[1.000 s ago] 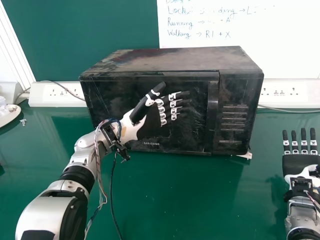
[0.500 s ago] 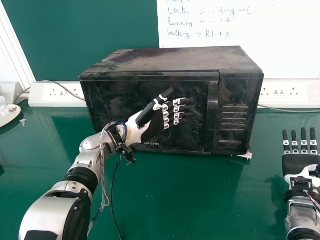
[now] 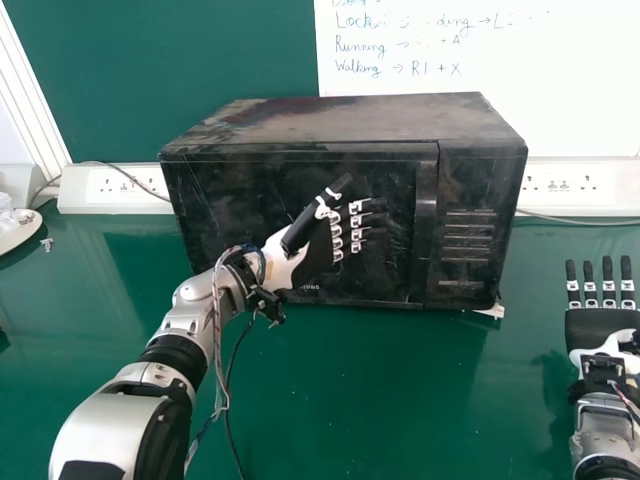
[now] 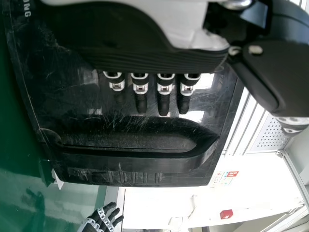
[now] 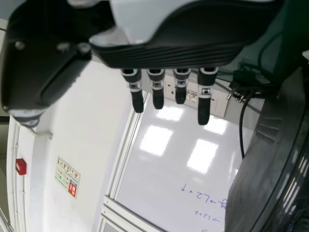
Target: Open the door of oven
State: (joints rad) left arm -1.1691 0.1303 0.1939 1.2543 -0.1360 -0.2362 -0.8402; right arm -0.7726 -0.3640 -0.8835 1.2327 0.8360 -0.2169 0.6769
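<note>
"left hand (image 3: 314,256) has slid rightward and a little lower in the head view over the last second, its arm with it."
"where's it now?"
"in front of the oven (image 3: 340,120) door (image 3: 235,200), fingertips near the upright handle (image 3: 425,225) but short of it."
"how's it shaped?"
"spread: fingers straight, thumb apart from them, pinching nothing. i can't tell if it touches the door."
"and the oven?"
"on the green tabletop (image 3: 340,400), mid-view, door closed, button panel (image 3: 472,230) to the right of the handle."
"right hand (image 3: 598,326)?"
"idle at the view's right side, fingers straight."
"behind?"
"a whiteboard (image 3: 560,110) with writing, and sockets (image 3: 560,184) on the wall."
</note>
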